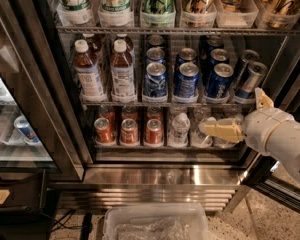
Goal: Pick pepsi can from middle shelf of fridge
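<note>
Cream hand [231, 110] empty, fingers spread.
Short dark-blue aluminium pepsi can [219, 81] stands just up-left of it, near the silver wire-grid counter's [165, 104] front right corner.

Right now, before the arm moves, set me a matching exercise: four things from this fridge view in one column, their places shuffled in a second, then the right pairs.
Things
1. pepsi cans
2. brown bottles
3. orange-red cans
4. gripper

Places
A. lowest shelf, left
B. right side, open, in front of the lowest shelf
C. middle shelf, left
D. middle shelf, centre

Pairs: 1-D, 2-C, 3-A, 4-B
</note>
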Robot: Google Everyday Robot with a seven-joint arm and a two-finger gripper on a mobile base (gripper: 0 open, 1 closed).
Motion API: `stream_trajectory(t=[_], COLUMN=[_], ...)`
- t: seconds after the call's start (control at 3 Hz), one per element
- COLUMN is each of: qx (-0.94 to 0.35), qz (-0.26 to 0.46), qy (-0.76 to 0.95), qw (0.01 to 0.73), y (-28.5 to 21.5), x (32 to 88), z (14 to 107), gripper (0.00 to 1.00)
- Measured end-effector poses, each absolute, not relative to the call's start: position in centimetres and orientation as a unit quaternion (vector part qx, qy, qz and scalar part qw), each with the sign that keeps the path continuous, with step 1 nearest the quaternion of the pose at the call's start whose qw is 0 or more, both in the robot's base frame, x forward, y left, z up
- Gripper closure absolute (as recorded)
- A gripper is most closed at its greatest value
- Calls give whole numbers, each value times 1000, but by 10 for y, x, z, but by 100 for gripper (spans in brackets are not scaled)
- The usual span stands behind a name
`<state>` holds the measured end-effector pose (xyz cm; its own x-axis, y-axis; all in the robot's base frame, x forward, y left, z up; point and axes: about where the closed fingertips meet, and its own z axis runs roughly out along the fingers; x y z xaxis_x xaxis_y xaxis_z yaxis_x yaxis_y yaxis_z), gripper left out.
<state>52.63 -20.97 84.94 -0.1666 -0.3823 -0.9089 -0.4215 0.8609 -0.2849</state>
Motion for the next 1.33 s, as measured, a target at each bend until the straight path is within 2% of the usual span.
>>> stream_trajectory(t=[0.33,1.33], qx=[-259,-218], qz=[12,-66], qy=[762,721], qw=[594,654], y=[-208,-220], x=[526,556], z=[849,848], gripper=[0,0])
